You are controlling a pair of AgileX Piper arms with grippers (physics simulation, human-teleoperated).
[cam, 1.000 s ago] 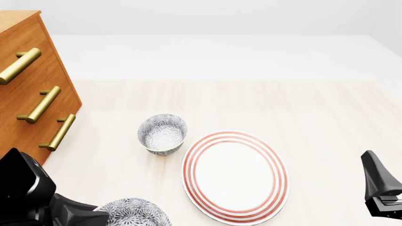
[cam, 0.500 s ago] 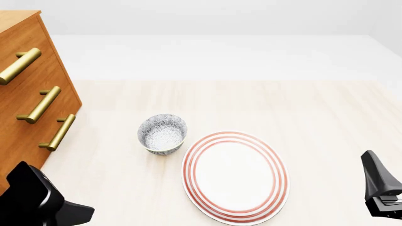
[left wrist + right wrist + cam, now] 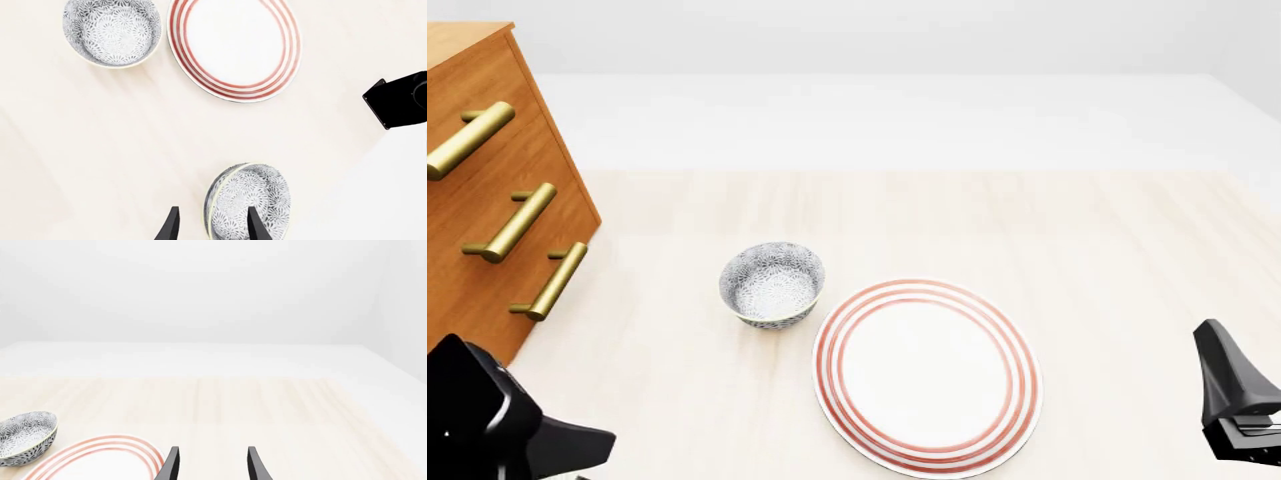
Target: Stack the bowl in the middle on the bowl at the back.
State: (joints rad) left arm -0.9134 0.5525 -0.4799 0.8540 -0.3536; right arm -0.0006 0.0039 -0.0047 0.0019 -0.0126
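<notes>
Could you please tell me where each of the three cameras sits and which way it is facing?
Front view: fixed above and behind the arms, facing forward and down at the back bowl, plate and dresser; both arms show at the bottom corners.
Left wrist view: behind the left hand, facing down; its fingers straddle the middle bowl's rim.
Right wrist view: behind the right hand, facing forward along the table.
All three share the back bowl and plate.
</notes>
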